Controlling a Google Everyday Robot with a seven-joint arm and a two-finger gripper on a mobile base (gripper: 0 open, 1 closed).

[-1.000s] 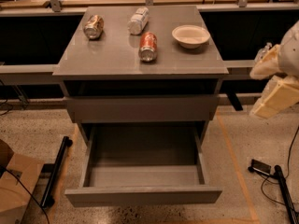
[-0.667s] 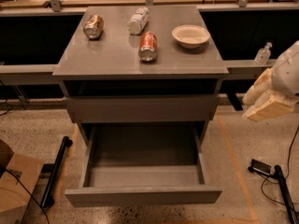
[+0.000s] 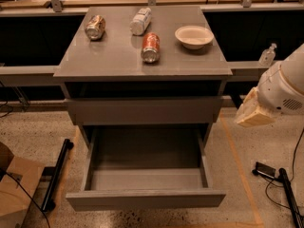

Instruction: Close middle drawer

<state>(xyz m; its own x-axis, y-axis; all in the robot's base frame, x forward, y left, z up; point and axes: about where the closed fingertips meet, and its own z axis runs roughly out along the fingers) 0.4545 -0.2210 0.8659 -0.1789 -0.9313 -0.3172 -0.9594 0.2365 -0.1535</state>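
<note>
The grey cabinet stands in the middle of the camera view. Its middle drawer is pulled far out toward me, and its grey inside holds nothing. The plain flat front faces me near the bottom edge of the view. Above it, the taller top drawer front sits nearly flush with the cabinet. My gripper, a beige part on the white arm, hangs at the right of the cabinet. It is level with the top drawer front and touches nothing.
On the cabinet top lie two cans, a plastic bottle and a white bowl. A cardboard box and a black bar are on the floor at left. Cables and a small black device are at right.
My arm and gripper have moved left and down, closer to the cabinet's right side. The drawer and the things on top have not moved.
</note>
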